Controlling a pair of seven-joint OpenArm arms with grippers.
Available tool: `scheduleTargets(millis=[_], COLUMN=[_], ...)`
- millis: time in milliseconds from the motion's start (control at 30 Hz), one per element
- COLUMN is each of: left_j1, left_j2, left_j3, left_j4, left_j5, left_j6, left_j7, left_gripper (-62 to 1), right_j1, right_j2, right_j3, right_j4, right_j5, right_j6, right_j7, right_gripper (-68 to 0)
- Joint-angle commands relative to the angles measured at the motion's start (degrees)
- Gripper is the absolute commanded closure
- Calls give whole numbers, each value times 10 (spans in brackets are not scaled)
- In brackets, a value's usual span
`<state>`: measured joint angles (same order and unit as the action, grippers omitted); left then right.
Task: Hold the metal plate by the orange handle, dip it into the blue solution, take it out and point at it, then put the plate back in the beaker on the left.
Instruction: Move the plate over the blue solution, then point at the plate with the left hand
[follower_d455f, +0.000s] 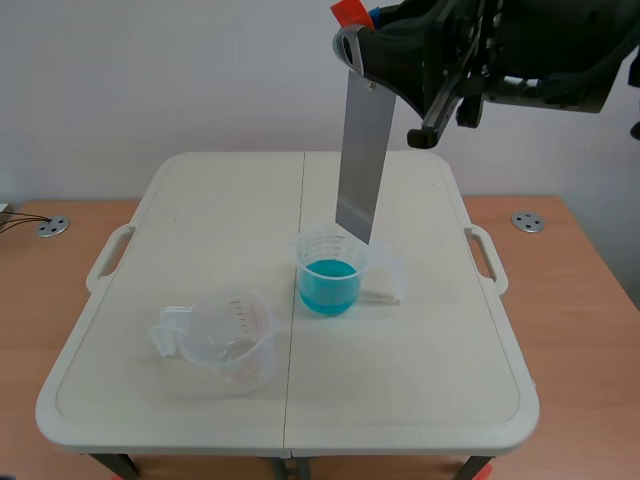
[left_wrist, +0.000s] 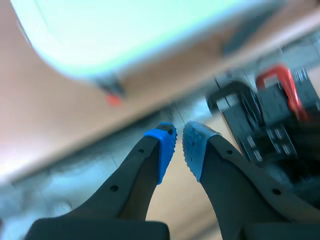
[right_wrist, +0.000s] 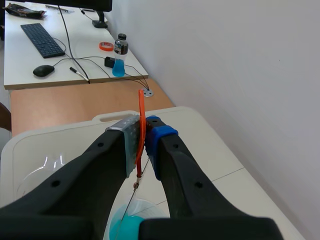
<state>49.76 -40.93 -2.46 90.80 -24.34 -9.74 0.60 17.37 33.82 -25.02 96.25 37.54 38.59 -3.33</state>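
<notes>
While the right gripper (follower_d455f: 352, 48) is clamped on the orange handle (follower_d455f: 350, 12), the metal plate (follower_d455f: 362, 160) hangs upright, its lower edge at the mouth of the beaker (follower_d455f: 330, 250) of blue solution (follower_d455f: 328, 285). I judge the grasp done. Whether the dip has happened I cannot tell, because no wetness shows on the plate. Pointing remains, as does the return to the empty beaker (follower_d455f: 225, 340), at 8 o'clock from the blue solution. The left gripper (left_wrist: 179, 145) is outside the scene view; its own view is blurred, with its 2 fingers nearly closed on nothing. In the right wrist view the plate is edge-on, a thin line.
</notes>
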Motion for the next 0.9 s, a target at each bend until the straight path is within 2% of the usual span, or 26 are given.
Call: scheduleTargets(millis=[0,200,300,400,533,700,867], left_j1=[-34,-156,-217,-283,-369,-464,-531], left_j2=[-14,-19,-19,-13,8,52,94], left_j3=[1,3,18,48,106,183,248], left_j4=[4,4,3,3,-10,-43,-78], left_j5=[-4,-6,-5,1,4,56,88], left_j6=[-3,-6,-30,-53,-55,-55,-56], left_j7=[-8,-7,4,35,64,70,69], left_gripper=[-94,-94,-94,-94,-94,-94,-94], right_j1=[24,46,54,60,69,78,93], right_j2=[1,-2,-2,-4,-18,-39,-54], right_j3=[3,3,3,3,3,3,-7], right_j4=[-2,-29,-40,-51,-73,-99,-112], right_j5=[7,7,7,7,6,6,2], right_j6=[-2,-2,-2,-2,-2,1,5], right_j7=[7,7,8,13,12,9,4], right_gripper=[-13,-13,-13,-13,-13,-13,-13])
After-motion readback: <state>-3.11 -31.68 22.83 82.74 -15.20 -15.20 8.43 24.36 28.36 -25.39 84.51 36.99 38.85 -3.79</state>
